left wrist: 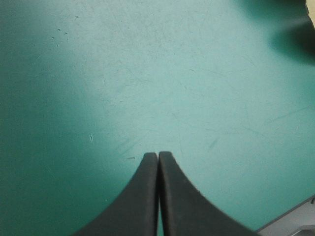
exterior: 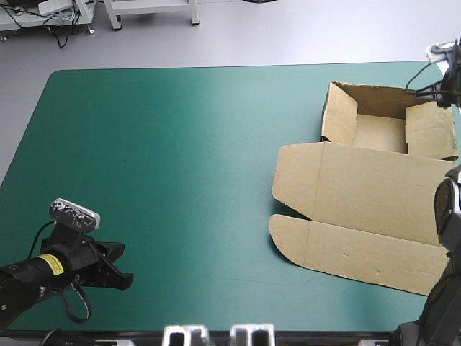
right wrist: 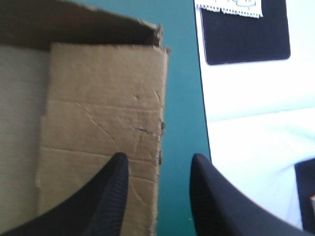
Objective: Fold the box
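I count one brown box point(exterior: 360, 194) on the right side of the teal-green cover point(exterior: 180, 158). Its tray stands at the far end with walls raised, and its lid lies flat toward the near edge. There are two grippers. The right gripper point(right wrist: 158, 160) is spread open, with one black finger over the tray's side flap and the other over the cover beside it. The left gripper point(exterior: 124, 267) is clenched on nothing at the near left corner. I see one yellow label point(exterior: 49, 263) on the left arm, too small to read.
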Robot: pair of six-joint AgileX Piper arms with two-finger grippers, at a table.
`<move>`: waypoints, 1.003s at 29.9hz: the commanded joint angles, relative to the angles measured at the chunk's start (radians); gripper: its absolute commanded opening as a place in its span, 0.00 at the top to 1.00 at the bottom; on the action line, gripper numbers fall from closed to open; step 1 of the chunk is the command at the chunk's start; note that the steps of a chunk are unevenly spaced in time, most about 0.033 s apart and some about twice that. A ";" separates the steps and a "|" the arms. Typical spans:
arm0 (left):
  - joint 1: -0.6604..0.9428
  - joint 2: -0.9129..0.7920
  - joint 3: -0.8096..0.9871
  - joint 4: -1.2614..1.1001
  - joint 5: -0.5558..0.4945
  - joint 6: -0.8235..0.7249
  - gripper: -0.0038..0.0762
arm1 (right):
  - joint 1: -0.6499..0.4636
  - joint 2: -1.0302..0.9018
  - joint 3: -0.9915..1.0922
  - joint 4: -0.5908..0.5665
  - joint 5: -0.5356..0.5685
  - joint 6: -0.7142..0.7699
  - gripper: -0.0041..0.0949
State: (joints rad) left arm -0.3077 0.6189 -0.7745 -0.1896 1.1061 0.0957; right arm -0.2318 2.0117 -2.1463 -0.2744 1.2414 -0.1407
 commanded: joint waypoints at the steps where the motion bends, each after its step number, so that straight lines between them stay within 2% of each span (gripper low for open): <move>1: -0.006 0.002 -0.023 -0.024 -0.080 0.020 0.97 | 0.028 -0.128 -0.080 0.081 0.014 0.019 0.84; 2: -0.006 0.002 -0.023 -0.024 -0.093 0.020 0.97 | 0.044 -0.152 -0.083 0.102 0.014 0.003 0.94; 3: -0.006 0.002 -0.023 -0.024 -0.103 0.020 0.97 | 0.056 -0.172 -0.083 0.116 0.014 -0.009 0.98; 7: -0.006 0.002 -0.023 0.051 -0.135 0.013 0.97 | 0.131 -0.270 -0.069 0.180 0.014 -0.018 0.96; 15: -0.006 -0.006 0.013 0.136 -0.133 0.008 0.97 | 0.267 -0.458 0.112 0.184 0.014 -0.009 0.96; 21: -0.006 -0.058 0.075 0.136 -0.137 -0.019 0.97 | 0.279 -0.612 0.417 0.202 0.002 0.003 0.96; 30: -0.006 -0.206 0.164 0.094 -0.061 -0.036 0.97 | 0.279 -0.933 0.906 0.251 -0.177 -0.006 0.96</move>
State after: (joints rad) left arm -0.3077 0.4491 -0.5953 -0.0665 1.0706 0.0705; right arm 0.0433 1.1894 -1.3085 -0.0273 1.1554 -0.1396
